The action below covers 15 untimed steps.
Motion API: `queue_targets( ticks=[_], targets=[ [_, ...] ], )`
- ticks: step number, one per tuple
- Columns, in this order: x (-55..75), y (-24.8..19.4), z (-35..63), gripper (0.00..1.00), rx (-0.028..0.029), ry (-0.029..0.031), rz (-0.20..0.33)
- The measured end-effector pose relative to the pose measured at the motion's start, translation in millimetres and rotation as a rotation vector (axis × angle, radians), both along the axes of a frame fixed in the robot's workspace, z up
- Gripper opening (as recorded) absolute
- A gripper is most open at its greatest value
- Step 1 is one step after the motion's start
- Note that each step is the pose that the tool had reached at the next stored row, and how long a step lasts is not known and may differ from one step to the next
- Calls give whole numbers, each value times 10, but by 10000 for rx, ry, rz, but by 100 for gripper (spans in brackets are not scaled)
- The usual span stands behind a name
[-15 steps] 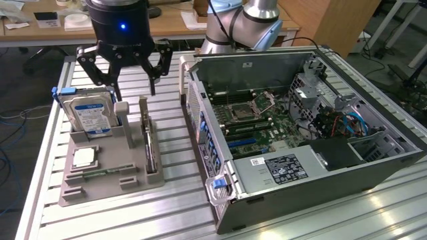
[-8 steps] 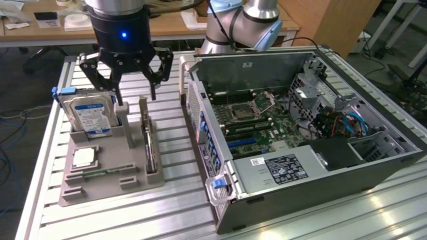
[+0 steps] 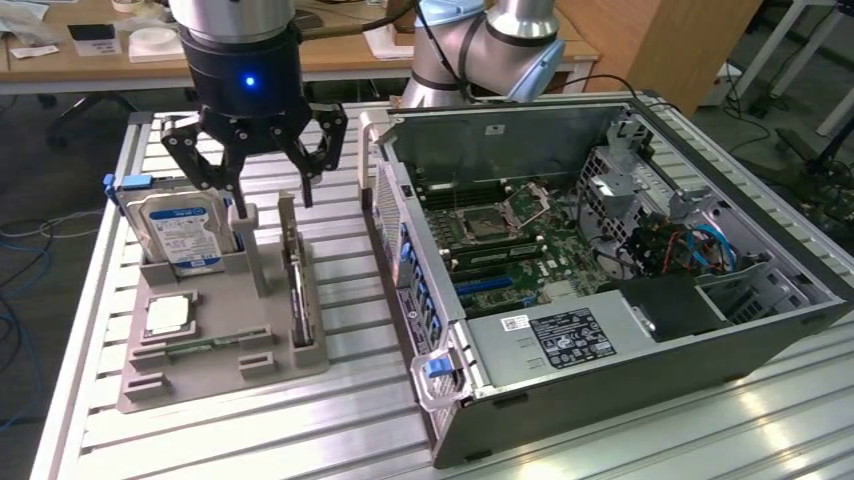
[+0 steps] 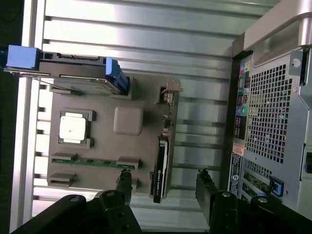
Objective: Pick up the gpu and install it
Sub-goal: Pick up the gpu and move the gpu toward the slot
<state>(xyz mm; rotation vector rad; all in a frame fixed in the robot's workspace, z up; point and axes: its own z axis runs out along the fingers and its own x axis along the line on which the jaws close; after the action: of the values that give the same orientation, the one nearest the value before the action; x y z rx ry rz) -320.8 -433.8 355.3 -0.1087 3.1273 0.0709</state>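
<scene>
My open pincer (image 3: 267, 195) hangs over the gpu (image 3: 295, 285), which I judge light, stiff, fragile, best pinched across its flat faces.

Slatted aluminium table (image 3: 267, 440) carries a grey parts holder (image 3: 200, 385). An open computer case (image 3: 641, 385) lies just beside it, on the exterior view's right. In the holder, a blue-labelled hard drive (image 3: 180, 235) stands upright, a processor (image 3: 167, 315) lies flat in its recess, and a green memory stick (image 3: 200, 347) sits beside it. Inside the case are a motherboard (image 3: 501, 225) and a labelled power supply (image 3: 567, 335).
</scene>
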Motion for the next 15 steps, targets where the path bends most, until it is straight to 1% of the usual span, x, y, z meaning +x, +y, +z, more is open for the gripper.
queue_targets(
  ticks=[5,9,15],
  targets=[
    [1,-15,-41,65,-2,1,2],
    [1,-40,-66,65,-3,0,1],
    [1,-52,-129,65,-8,-4,-61]
  ],
)
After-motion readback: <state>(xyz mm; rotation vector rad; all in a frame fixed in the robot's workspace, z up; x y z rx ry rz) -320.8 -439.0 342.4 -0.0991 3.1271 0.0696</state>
